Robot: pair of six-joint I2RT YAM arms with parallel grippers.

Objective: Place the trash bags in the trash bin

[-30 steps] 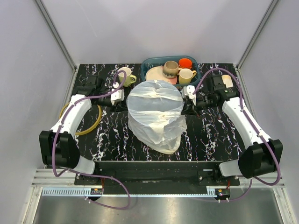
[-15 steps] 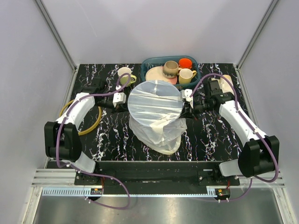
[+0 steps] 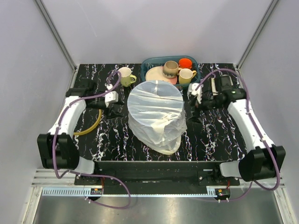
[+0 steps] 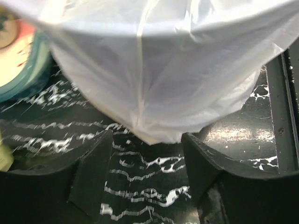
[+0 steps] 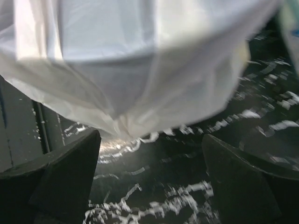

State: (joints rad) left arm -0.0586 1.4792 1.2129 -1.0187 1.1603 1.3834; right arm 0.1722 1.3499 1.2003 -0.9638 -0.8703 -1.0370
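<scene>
A large translucent white trash bag (image 3: 155,114) stands mid-table, stretched over a round form and slumping to the front. The trash bin itself is hidden under the film. My left gripper (image 3: 119,105) hangs just left of the bag, open and holding nothing. In the left wrist view its gripper (image 4: 147,158) frames bare tabletop, and the trash bag (image 4: 159,70) fills the view above the fingertips. My right gripper (image 3: 189,106) stands just right of the bag, wide open and apart from it. The right wrist view shows that gripper (image 5: 152,163) below the hanging film of the trash bag (image 5: 140,60).
A teal basket (image 3: 148,63) at the back holds a plate, two mugs and an orange cup. A pale yellow-green mug (image 3: 125,75) stands behind my left gripper. A yellow ring (image 3: 91,128) lies on the table under the left arm.
Both grippers were shut on the bag's top edge at either side. Both have now opened, let go and drawn outward. The bag stays stretched over the round form.
</scene>
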